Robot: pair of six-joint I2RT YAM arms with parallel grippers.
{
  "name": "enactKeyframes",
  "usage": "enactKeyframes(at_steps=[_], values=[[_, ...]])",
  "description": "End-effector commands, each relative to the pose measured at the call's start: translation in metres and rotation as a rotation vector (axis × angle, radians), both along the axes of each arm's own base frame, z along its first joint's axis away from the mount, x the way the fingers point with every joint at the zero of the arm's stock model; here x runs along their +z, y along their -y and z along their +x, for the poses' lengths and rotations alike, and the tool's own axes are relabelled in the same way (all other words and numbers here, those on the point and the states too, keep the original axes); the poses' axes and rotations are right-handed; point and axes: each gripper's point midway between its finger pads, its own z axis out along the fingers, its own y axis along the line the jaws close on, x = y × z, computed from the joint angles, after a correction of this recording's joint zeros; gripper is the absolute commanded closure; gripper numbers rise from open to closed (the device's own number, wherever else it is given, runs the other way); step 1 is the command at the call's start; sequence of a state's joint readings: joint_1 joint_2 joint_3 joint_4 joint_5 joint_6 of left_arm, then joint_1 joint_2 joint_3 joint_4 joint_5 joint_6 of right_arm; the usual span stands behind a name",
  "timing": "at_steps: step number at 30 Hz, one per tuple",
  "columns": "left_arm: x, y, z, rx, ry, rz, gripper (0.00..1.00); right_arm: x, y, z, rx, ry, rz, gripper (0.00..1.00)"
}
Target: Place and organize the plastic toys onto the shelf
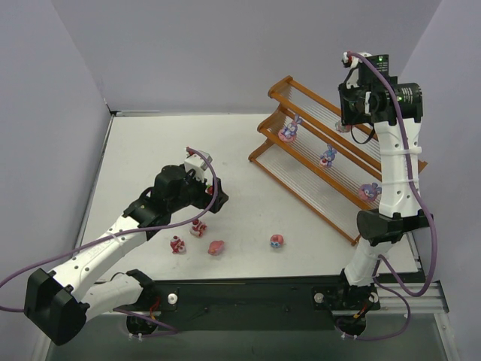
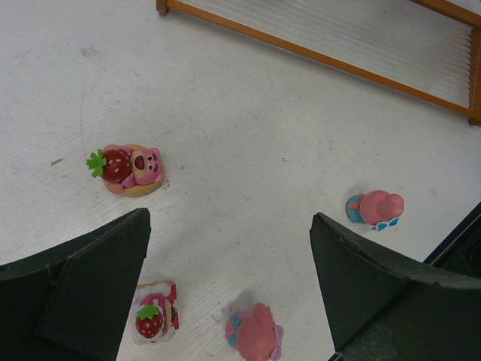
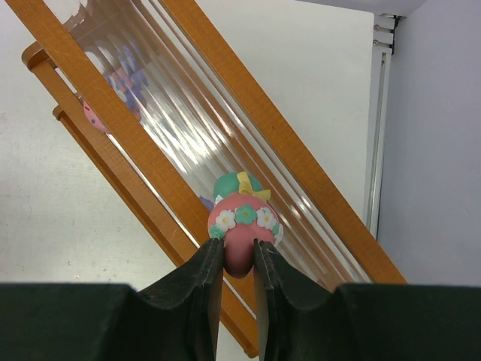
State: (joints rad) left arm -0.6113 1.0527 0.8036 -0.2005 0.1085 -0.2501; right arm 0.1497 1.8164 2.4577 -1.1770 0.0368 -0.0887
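The orange-brown shelf [image 1: 301,154] stands at the back right, with three blue-purple bunny toys [image 1: 289,131] on its tiers. My right gripper [image 3: 239,252] is shut on a pink toy [image 3: 242,218] with a flower band and a green hat, held over the shelf's rods [image 3: 150,143]. In the top view this gripper [image 1: 352,116] hovers at the top tier. My left gripper [image 2: 229,226] is open and empty above the table [image 1: 150,150]. Below it lie a strawberry cake toy [image 2: 154,317], a pink toy [image 2: 254,332], a pink bear toy [image 2: 131,167] and another pink toy [image 2: 374,208].
The table toys lie in a loose row near the front edge [image 1: 216,247], one further right [image 1: 276,241]. The shelf's lowest rail [image 2: 316,53] runs across the top of the left wrist view. Grey walls close in the table's back and sides.
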Motion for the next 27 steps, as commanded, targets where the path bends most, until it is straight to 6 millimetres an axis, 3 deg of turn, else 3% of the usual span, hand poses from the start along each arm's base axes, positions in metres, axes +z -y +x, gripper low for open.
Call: enactKeyframes(at_steps=[1, 9, 13, 16, 20, 21, 23, 24, 25, 27], values=[[0.014, -0.002, 0.004, 0.011, 0.05, -0.024, 0.03, 0.001, 0.004, -0.014, -0.023, -0.024, 0.024, 0.9], [0.015, 0.0, 0.005, 0.01, 0.05, -0.029, 0.03, 0.015, 0.007, -0.018, -0.036, 0.021, 0.054, 0.9], [0.026, 0.004, 0.01, 0.002, 0.079, -0.047, 0.03, 0.019, 0.0, -0.019, -0.023, 0.03, 0.097, 1.0], [0.049, 0.014, 0.019, -0.022, 0.143, -0.088, 0.03, 0.014, -0.002, -0.018, -0.034, 0.016, 0.122, 1.0], [0.101, 0.042, 0.038, -0.08, 0.284, -0.192, 0.03, 0.007, -0.005, -0.018, -0.076, -0.008, 0.171, 1.0], [0.103, 0.054, 0.044, -0.101, 0.292, -0.196, 0.03, 0.006, -0.006, -0.018, -0.081, -0.009, 0.182, 1.0], [0.143, 0.072, 0.052, -0.137, 0.393, -0.23, 0.03, 0.011, -0.009, -0.018, -0.083, 0.004, 0.205, 1.0], [0.14, 0.087, 0.059, -0.157, 0.397, -0.213, 0.03, 0.013, -0.011, -0.019, -0.084, 0.009, 0.219, 1.0], [0.172, 0.103, 0.056, -0.195, 0.471, -0.227, 0.03, 0.018, -0.011, -0.022, -0.082, 0.025, 0.226, 1.0], [0.176, 0.128, 0.06, -0.245, 0.494, -0.219, 0.03, 0.026, -0.013, -0.024, -0.077, 0.051, 0.253, 1.0]])
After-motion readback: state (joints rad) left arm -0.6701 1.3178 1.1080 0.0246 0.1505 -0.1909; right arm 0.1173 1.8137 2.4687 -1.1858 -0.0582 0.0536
